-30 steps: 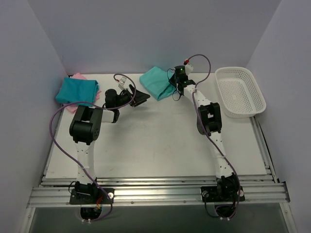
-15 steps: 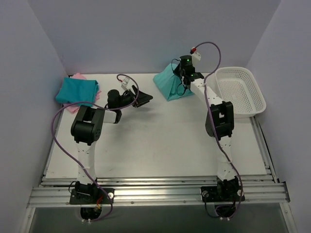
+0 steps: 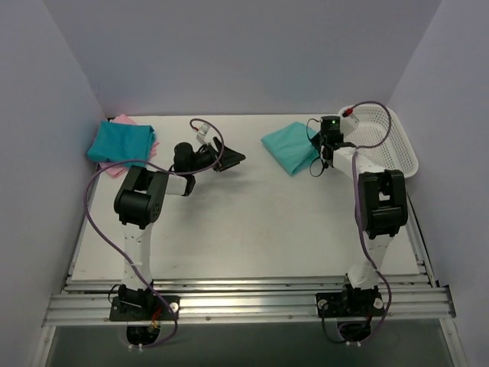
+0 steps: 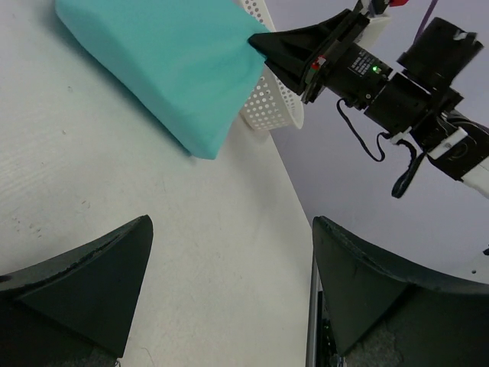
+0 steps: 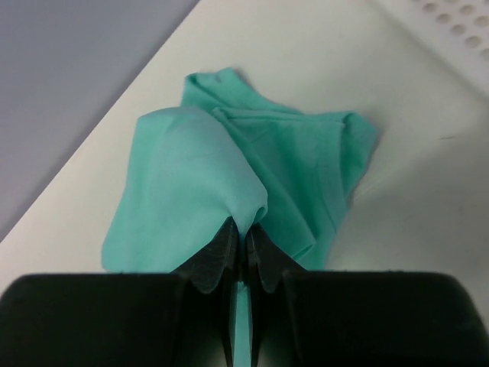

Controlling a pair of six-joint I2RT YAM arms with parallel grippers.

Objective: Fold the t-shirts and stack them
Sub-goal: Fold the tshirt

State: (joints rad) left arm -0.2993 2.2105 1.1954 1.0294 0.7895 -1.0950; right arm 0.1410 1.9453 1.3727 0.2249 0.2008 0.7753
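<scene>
Well left of the basket (image 3: 386, 134), left tool (image 3: 231, 159) idle, jaws apart. Beside the basket, right tool (image 3: 316, 151) clamped on light teal shirt (image 3: 286, 144), just hauled basket-ward; teal-blue/pink stack (image 3: 121, 142) farthest from basket, stacking not yet done.

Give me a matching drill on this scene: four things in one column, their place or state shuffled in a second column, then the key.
Things
1. green shirt
2. blue shirt
3. basket
4. left gripper

Places or states
A. open, holding nothing
B. white, at the far right
C. pinched by the shut right gripper
D. lying on the pink shirt, far left

Pairs: 1-C, 2-D, 3-B, 4-A
</scene>
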